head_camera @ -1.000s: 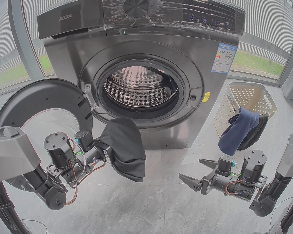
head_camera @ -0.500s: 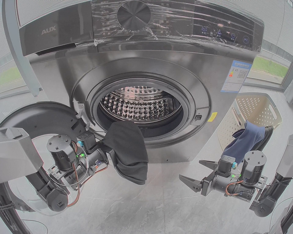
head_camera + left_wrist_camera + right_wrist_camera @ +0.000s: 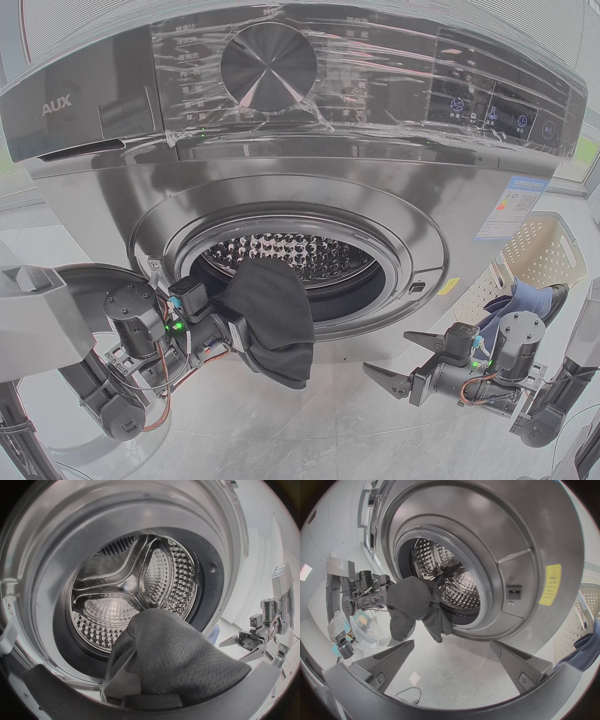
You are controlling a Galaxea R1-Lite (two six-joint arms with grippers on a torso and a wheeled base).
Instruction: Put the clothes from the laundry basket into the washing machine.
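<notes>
The grey washing machine [image 3: 312, 181] stands with its door swung open to the left, and its steel drum [image 3: 294, 253] holds no clothes. A black garment [image 3: 275, 300] hangs over my left gripper [image 3: 250, 340], which is shut on it just below the rim of the drum opening; the cloth hides the fingers. The left wrist view has that black garment [image 3: 175, 658] in front of the drum [image 3: 125, 598]. My right gripper [image 3: 387, 353] stands open over the floor at the lower right, holding nothing. The laundry basket [image 3: 550, 244] holds a blue garment [image 3: 519, 300] and a dark one [image 3: 556, 294].
The open round door [image 3: 81, 284] sits at the far left behind my left arm. The beige basket stands to the right of the washer, near my right arm. Grey tiled floor [image 3: 325, 431] lies in front of the machine.
The camera has come closer to the washer, so the whole picture has shifted. My left gripper with the black garment now sits at the drum's lower rim. The right gripper stays open, low.
</notes>
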